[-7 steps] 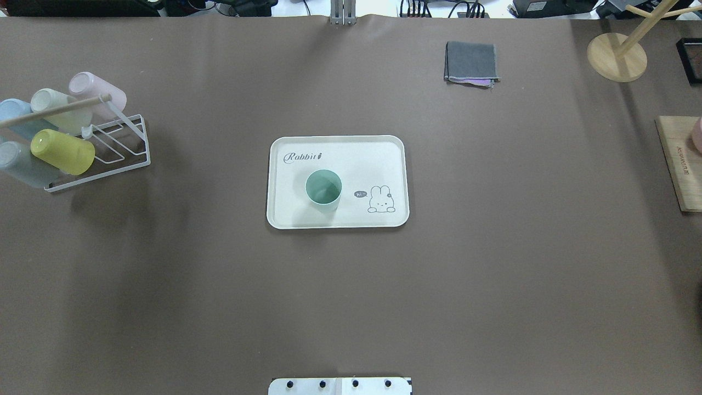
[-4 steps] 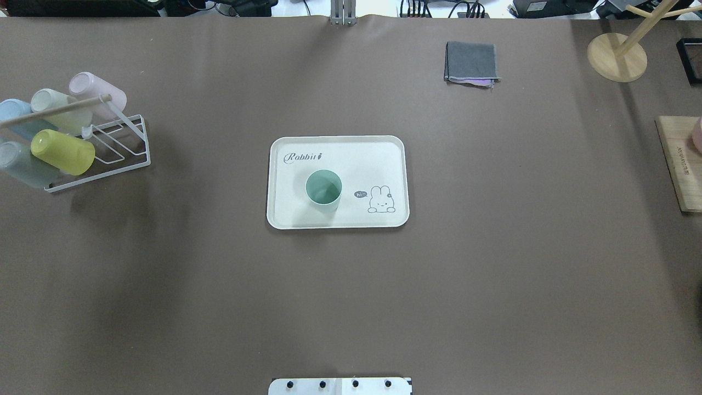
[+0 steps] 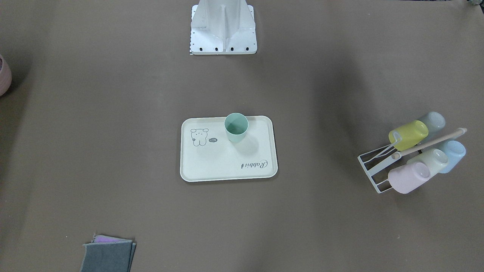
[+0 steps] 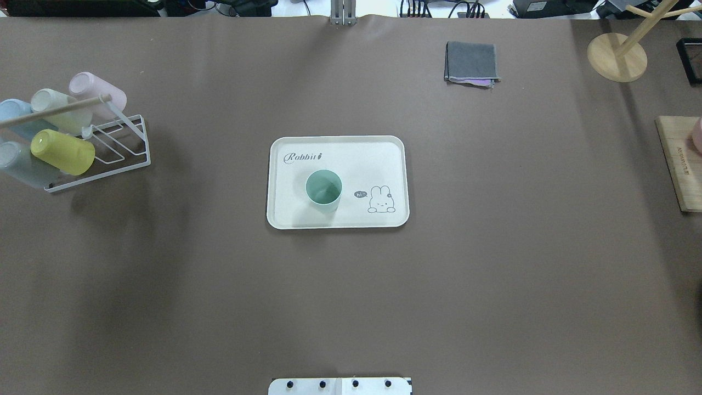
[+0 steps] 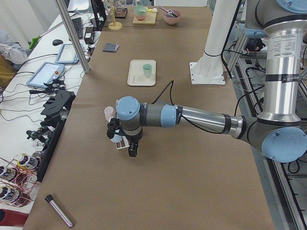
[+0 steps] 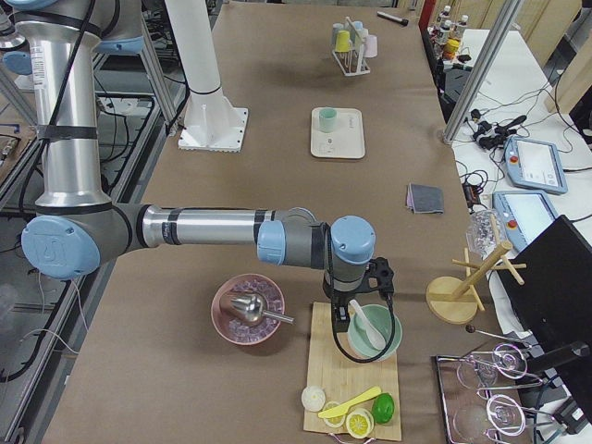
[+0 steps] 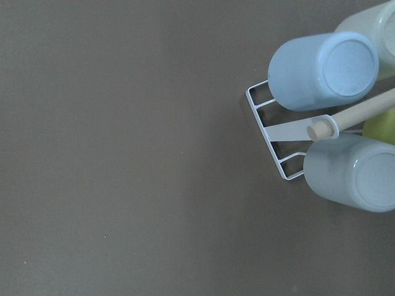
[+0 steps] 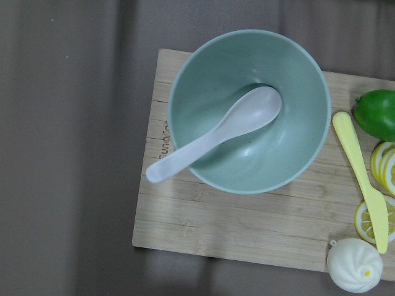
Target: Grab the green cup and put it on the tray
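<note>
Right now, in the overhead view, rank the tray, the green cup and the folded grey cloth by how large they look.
1. tray, largest by far
2. folded grey cloth
3. green cup, smallest; it stands upright, so mostly its mouth shows

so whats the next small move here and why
Likely none on the cup: the green cup already stands upright on the tray, with the left gripper off by the cup rack and the right gripper over the bowl. I'd call it done.
</note>
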Available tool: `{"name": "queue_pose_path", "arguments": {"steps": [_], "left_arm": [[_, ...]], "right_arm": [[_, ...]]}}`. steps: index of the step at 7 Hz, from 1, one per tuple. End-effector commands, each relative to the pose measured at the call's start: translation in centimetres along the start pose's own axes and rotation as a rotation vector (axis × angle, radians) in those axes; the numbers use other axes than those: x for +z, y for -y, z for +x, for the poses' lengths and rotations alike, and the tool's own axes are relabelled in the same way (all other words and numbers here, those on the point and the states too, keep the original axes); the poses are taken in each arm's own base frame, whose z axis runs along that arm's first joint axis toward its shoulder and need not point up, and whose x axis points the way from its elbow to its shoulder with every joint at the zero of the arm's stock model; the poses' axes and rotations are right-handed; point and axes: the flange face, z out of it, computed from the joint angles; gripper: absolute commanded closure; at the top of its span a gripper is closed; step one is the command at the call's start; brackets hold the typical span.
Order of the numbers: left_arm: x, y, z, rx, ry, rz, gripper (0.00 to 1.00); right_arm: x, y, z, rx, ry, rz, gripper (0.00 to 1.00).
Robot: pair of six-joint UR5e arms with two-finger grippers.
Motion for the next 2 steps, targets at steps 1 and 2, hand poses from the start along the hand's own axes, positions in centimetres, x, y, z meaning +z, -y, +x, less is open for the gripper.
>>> {"name": "queue_pose_path", "arguments": {"steps": [1,2], "left_arm": [[-0.36,-0.18,0.26,-0.02,-0.003,0.005,0.02],[-0.7,-0.27,0.67,-0.025,-0.028,0.01,0.02]], "right_arm": [[0.02,-0.01,0.02,0.0,0.0,0.0,0.0],[0.02,-0.01,0.02,0.0,0.0,0.0,0.0]]}}
